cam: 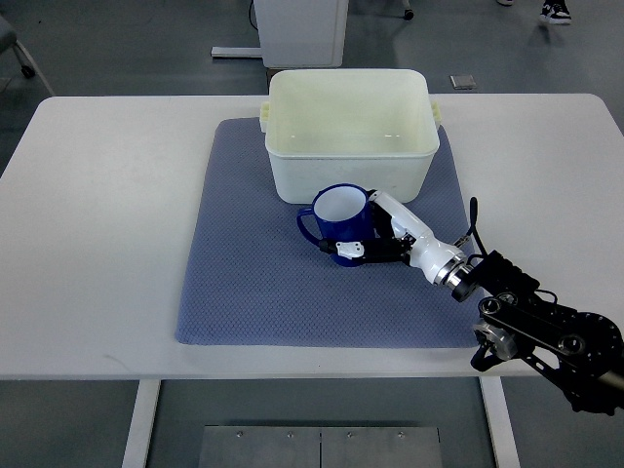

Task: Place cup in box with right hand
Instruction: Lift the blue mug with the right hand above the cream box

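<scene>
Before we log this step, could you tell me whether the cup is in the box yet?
Not yet: the blue cup is held upright over the mat in front of the box.

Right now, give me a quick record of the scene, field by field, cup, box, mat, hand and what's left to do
cup: blue cup, upright, white inside, held over the mat beside the box's near wall
box: cream box, open top, looks empty
mat: blue-grey mat on the white table, under cup and box
right hand: right hand, fingers closed around the cup
left hand: not in view
task state: cup not yet in box
</scene>
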Action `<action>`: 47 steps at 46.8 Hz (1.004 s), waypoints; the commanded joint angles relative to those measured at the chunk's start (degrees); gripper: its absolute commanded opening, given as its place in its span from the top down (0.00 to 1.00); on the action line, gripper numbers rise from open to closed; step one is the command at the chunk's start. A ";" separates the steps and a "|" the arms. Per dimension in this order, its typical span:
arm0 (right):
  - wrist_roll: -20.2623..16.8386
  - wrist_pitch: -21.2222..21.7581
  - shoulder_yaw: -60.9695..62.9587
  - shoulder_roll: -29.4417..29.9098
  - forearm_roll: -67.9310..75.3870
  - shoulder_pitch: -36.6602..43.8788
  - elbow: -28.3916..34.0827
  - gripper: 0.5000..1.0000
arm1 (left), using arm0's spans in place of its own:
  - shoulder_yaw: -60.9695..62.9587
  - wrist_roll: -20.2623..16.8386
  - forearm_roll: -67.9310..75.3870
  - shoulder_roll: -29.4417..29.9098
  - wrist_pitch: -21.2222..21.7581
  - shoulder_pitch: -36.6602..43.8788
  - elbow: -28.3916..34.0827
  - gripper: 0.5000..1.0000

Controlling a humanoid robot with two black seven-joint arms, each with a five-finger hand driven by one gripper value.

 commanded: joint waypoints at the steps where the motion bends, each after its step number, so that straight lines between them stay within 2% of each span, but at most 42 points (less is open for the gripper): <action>1: 0.05 -0.08 0.00 -2.59 0.01 0.08 2.51 1.00 | 0.03 0.00 0.03 0.00 -0.01 -0.02 0.00 0.00; 15: -0.38 -0.25 2.28 -13.23 1.77 1.05 11.47 1.00 | -0.14 0.00 0.03 0.00 -0.01 -0.02 0.01 0.00; 28: -2.93 0.36 3.43 -22.11 8.27 9.22 15.00 1.00 | 0.03 0.00 -0.05 0.00 -0.01 -0.02 0.00 0.00; 39: -8.03 0.63 5.71 -21.76 9.07 14.58 14.91 1.00 | 0.03 0.00 -0.05 0.00 -0.01 -0.02 0.00 0.00; 47: -10.58 -0.25 5.36 -18.07 10.38 17.92 11.93 1.00 | -0.14 0.00 0.03 0.00 -0.01 -0.02 0.00 0.00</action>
